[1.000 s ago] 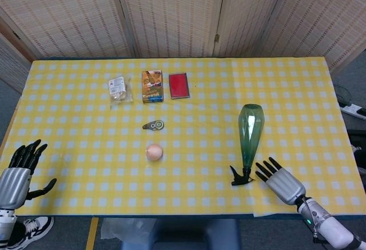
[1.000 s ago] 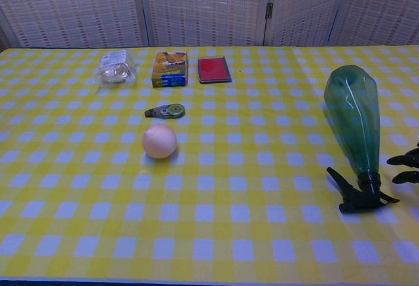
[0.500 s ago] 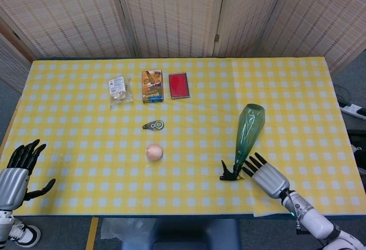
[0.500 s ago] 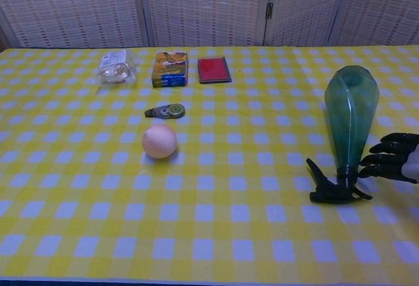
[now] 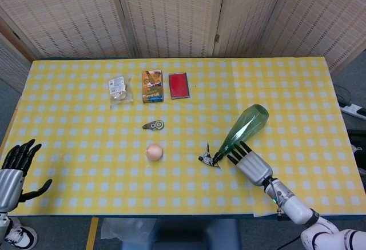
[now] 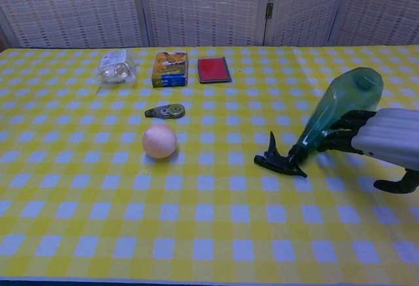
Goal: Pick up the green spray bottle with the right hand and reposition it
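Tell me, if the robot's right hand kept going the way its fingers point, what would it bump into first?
The green spray bottle. The right hand already has its fingers against the bottle's narrow end, so it would probably just shove the bottle along.

Even, fairly bright overhead light is falling on the yellow checked tablecloth (image 5: pixel 286 90), casting only faint, short shadows. A pale highlight is running along the green spray bottle (image 6: pixel 334 112). Both views are looking slightly soft, and the chest view is showing a bluish tint.
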Controlling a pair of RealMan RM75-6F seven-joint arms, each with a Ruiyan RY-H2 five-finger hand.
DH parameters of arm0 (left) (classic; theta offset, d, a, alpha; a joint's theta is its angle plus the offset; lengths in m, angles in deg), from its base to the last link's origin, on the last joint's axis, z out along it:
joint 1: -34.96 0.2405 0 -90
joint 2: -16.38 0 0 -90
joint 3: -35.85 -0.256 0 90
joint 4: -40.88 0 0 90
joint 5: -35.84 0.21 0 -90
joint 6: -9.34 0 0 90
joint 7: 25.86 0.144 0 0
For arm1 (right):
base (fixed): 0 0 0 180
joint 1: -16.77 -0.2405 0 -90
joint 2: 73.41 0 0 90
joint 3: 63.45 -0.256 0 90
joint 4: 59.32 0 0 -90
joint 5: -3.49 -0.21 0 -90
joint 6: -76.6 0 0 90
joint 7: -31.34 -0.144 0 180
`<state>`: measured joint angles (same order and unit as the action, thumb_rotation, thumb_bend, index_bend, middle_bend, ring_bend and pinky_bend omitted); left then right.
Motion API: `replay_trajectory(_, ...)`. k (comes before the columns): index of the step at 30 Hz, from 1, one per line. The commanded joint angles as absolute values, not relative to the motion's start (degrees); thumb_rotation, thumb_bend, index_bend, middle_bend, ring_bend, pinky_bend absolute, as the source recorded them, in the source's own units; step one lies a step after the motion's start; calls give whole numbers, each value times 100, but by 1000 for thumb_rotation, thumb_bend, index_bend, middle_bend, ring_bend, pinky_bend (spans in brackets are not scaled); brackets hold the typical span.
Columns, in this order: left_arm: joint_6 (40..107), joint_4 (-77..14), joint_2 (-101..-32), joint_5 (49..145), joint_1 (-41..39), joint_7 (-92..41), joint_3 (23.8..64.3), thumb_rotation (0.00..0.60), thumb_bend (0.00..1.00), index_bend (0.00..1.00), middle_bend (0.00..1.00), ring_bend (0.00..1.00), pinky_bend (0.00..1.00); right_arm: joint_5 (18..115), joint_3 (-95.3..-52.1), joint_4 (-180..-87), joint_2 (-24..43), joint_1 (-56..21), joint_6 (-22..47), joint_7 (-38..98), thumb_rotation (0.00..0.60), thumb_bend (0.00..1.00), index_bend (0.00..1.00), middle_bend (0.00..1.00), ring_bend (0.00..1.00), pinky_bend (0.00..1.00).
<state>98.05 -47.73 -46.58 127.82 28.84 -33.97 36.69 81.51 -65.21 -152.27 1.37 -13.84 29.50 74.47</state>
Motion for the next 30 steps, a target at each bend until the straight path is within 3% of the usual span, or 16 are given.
replay_trajectory(1,9815,-4770,-4650,12788,2891,-3411,3667,501,321,0,2,50,0,8014,-6609,-15230,214,-1479,2930,7584,600,390,141,0,0,0)
replay_trajectory(14,9728,-4870,-4633,12649,2914,-3284,3676,502,322,0,3,51,0,8118,-6841,-15651,-65,-1600,2222,7533,600,390,141,0,6,0)
replay_trajectory(30,9780,-4961,-4530,12536,2980,-3476,3731,498,323,0,2,51,0,7571,-6832,-14625,790,-2181,2557,7959,600,390,238,10,11,0)
